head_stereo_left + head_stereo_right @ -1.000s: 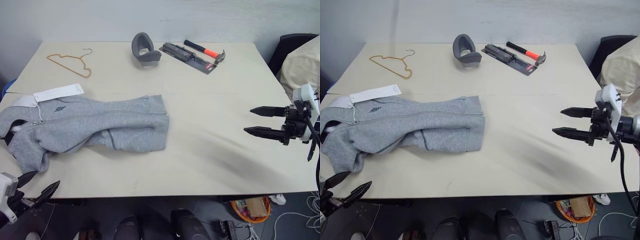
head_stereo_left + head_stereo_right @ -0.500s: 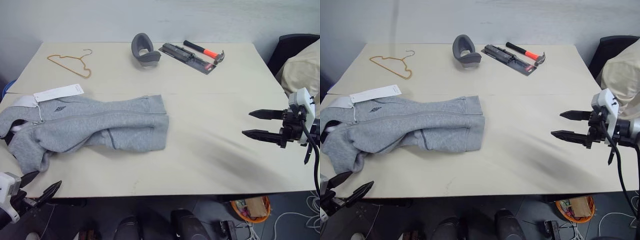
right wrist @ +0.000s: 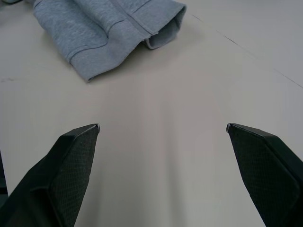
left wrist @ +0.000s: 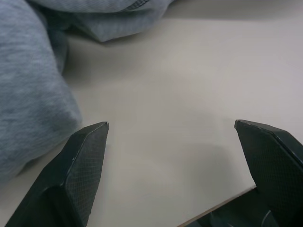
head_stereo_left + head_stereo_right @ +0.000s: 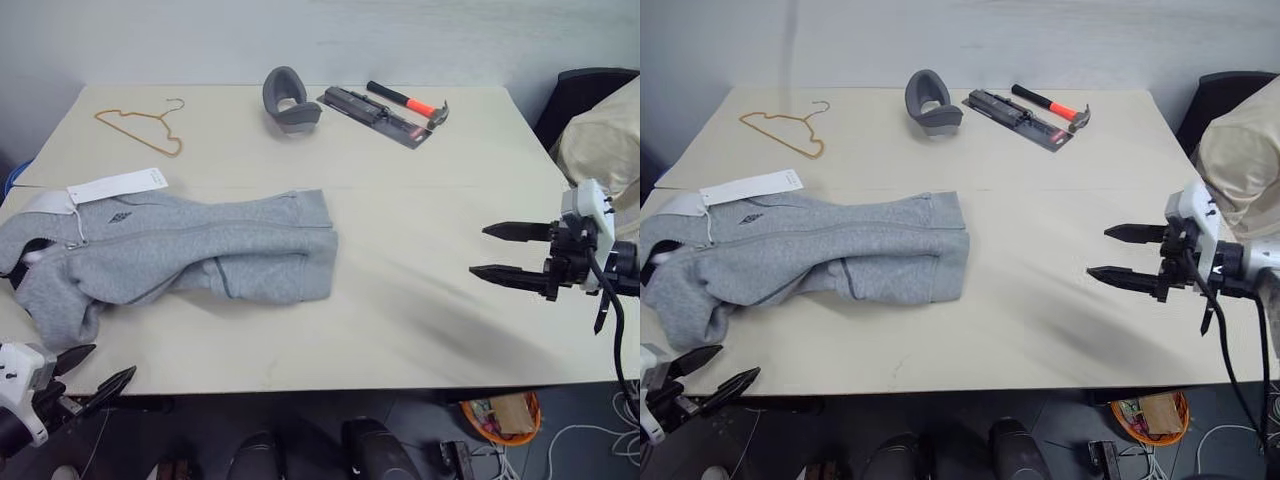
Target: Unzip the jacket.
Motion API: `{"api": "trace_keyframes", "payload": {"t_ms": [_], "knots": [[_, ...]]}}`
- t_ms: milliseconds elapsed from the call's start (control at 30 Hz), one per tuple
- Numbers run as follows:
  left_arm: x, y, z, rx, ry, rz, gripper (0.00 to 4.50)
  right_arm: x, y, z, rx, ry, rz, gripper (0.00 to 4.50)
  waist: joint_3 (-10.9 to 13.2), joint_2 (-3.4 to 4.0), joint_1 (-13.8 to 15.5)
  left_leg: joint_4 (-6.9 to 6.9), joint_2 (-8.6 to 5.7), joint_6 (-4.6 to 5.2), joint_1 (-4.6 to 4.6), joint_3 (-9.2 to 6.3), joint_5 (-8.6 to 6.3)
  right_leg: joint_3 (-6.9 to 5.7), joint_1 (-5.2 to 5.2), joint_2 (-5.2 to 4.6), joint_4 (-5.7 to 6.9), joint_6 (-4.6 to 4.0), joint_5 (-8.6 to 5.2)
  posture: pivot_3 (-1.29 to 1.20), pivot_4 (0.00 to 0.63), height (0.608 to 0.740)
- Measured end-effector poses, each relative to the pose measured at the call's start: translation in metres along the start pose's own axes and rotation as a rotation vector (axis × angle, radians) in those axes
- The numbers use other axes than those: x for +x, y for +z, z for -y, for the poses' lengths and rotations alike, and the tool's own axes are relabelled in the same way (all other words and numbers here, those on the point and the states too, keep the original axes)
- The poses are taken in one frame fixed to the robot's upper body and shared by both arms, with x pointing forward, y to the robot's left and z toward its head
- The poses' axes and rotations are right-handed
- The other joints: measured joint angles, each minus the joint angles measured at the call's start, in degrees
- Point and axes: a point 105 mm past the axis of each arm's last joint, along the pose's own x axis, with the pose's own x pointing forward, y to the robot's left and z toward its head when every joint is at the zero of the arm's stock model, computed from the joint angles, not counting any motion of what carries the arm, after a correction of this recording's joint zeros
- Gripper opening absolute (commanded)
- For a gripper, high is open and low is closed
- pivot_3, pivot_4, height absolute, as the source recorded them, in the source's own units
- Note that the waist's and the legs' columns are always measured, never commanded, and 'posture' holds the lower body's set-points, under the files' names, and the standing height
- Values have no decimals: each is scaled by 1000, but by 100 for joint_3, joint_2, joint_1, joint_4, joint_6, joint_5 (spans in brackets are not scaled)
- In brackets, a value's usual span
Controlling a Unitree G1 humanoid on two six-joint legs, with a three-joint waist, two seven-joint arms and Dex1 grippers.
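Head view: one grey jacket [image 5: 180, 250] lies zipped and crumpled at left of the counter [image 5: 420, 280], one white tag [image 5: 117, 185] attached; one hanger [image 5: 140, 128], one hammer [image 5: 410, 101] upper frame. My left tool [image 5: 93, 372] and right tool [image 5: 505, 251] gape wide, empty. Wrist views: jacket fleece [image 4: 33, 99] beside open fingers [image 3: 71, 165].

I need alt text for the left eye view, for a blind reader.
A grey jacket lies zipped on the left of a table. The open right gripper hovers far to its right; the open left gripper is at the near edge.
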Motion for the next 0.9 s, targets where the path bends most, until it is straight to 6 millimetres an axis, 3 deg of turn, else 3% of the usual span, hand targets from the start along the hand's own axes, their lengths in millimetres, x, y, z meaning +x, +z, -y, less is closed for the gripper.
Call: {"api": "trace_keyframes", "payload": {"t_ms": [233, 333, 433, 533, 633, 733, 800, 900], "knots": [[3, 27, 12, 78, -114, -6, 4489, 28, 2, -23, -81, 60, 6, 4500, -1, -2, 2, -1, -1, 0, 0, -4, 0, -3, 0, 0, 5, 0, 0, 0, 150, 740], [2, 62, 15, 136, -231, -19, 4489, 91, 0, -65, -297, 129, 44, 4500, -5, -12, -23, -4, 3, -21, 0, -11, 12, -8, -8, 9, 17, -4, -1, 0, 150, 740], [1, 77, 14, 193, -290, -71, 4489, 138, -5, -88, -421, 120, 100, 4500, -5, -13, -25, -1, 1, -23, -2, -1, 13, -10, -20, 10, 26, -8, -3, 0, 150, 740], [3, 86, 11, 217, -287, -64, 4489, 158, -2, -94, -463, 100, 131, 4500, -4, -12, -16, 7, -4, -23, -8, 16, 14, -22, -38, 11, 47, -10, -4, 0, 150, 740], [3, 92, 1, 200, -252, -50, 4489, 181, 3, -86, -541, 47, 144, 4500, -7, -20, -24, 22, -1, -23, -7, 26, 14, -27, -45, 13, 60, -11, -5, 0, 150, 740], [3, 94, -1, 198, -241, -45, 4489, 196, -5, -88, -567, 58, 127, 4500, -4, -28, -35, 25, 0, -24, -8, 31, 15, -27, -53, 15, 74, -16, -8, 0, 150, 740], [3, 94, -3, 191, -229, -53, 4489, 207, -22, -98, -586, 115, 88, 4500, -4, -29, -37, 25, 2, -27, -15, 41, 16, -27, -71, 14, 86, -21, -11, 0, 150, 740], [3, 94, -5, 189, -213, -57, 4489, 212, -22, -105, -596, 146, 107, 4500, -5, -32, -43, 30, 7, -30, -19, 45, 19, -26, -80, 17, 95, -21, -11, 0, 150, 740]]}}
